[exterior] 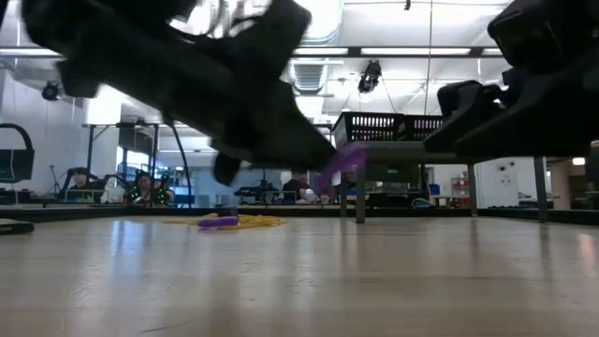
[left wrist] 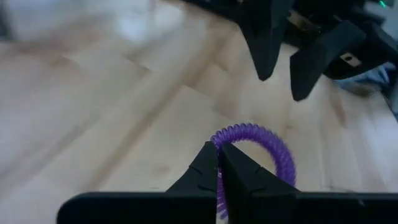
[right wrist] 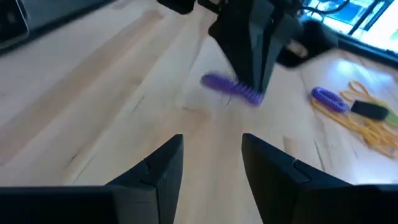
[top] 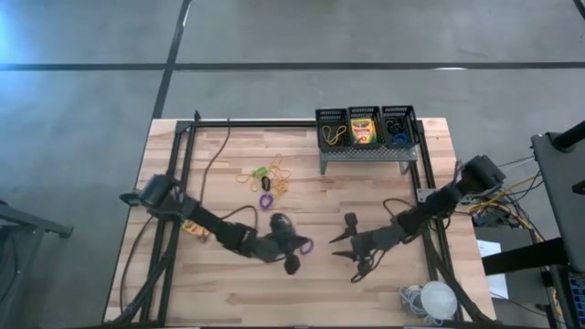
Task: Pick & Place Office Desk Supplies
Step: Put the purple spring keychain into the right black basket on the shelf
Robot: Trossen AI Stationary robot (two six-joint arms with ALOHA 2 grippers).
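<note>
Item: purple ring (left wrist: 258, 146), a coiled band. It was clamped in my left jaws (top: 294, 253) and carried clear of the counter (top: 228, 292), near the counter's middle. In the low view it hung above the wood, so I judged it lifted, not resting.

Right jaws (top: 349, 239): apart, empty, just across from the left, tips facing the ring.

Loose stock: a second purple ring (top: 266, 200) lay further back on the counter; beyond it, a heap of yellow bands (top: 277, 178) with a green ring (top: 260, 172) and a black ring (top: 265, 184) in it.

Bins (top: 366, 127): three black mesh bins in a row on the stand (top: 366, 154) at the back edge, well apart from both arms. The middle one held a crayon box (top: 364, 129); the others held bands and rings.

Step in hand, as I judged it: pick done, carry under way, possibly a hand-over to the right. Next move called for a firm hold until the ring was over the proper bin, or between the right jaws.
</note>
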